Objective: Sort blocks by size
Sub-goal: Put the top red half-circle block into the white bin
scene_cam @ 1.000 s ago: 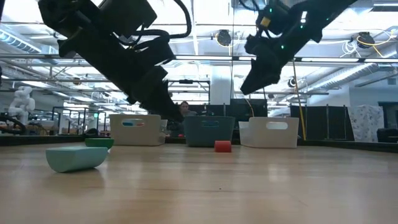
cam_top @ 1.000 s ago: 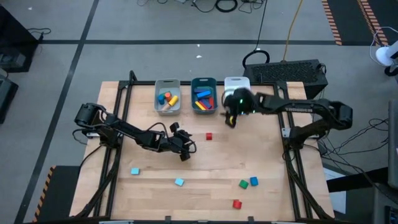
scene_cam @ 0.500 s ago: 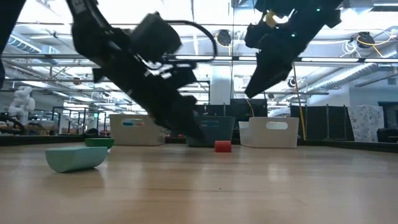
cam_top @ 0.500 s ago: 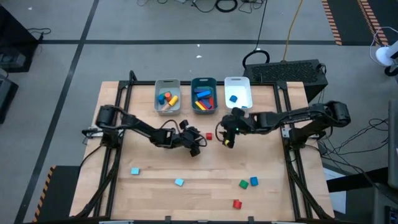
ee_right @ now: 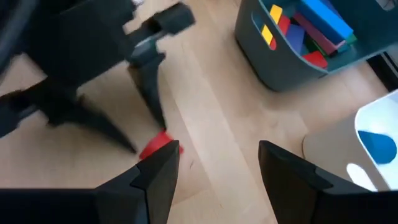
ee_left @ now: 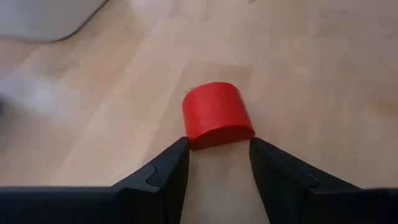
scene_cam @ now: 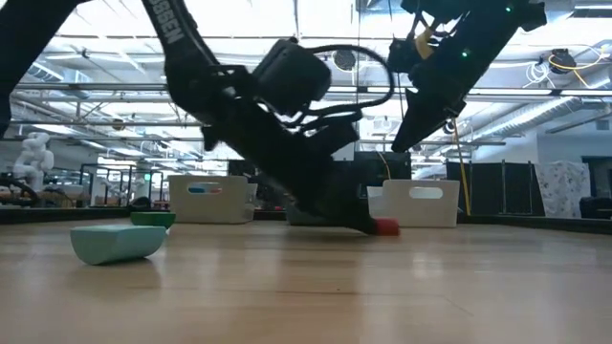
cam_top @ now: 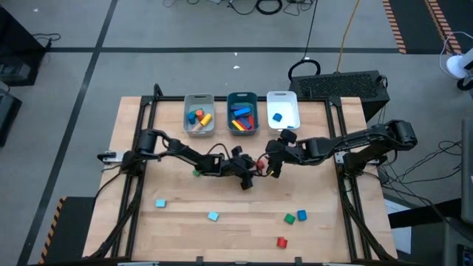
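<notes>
A small red block (ee_left: 216,114) lies on the table's middle (scene_cam: 386,226). My left gripper (ee_left: 217,149) is low at the table (cam_top: 251,176), open, its fingertips at the block's near end. My right gripper (cam_top: 272,167) hangs open above the table just to the right of the block (ee_right: 158,146), holding nothing (ee_right: 221,168). Other blocks lie loose near the front edge: two cyan (cam_top: 160,202) (cam_top: 213,216), a green (cam_top: 289,218), a blue (cam_top: 301,215) and a red (cam_top: 281,241). My left gripper's two fingertips (ee_left: 180,146) stand against the near corners (ee_left: 193,138) of the red block, which sits just ahead of them on the table. The fingers come slanting down from the table's left. The jaws stay open; the block is not pinched.
Three trays stand in a row at the far edge: grey (cam_top: 188,118), teal (cam_top: 230,118) and white (cam_top: 290,118), each with blocks inside; the white one holds a blue block (cam_top: 277,117). Bare wood lies between the grippers and the loose blocks.
My left gripper has swept toward the table's right edge and sunk to the table, reaching the red block, which has slid a little to the right. My right gripper has drawn back from over the white tray toward the near side. Neither has changed its opening.
</notes>
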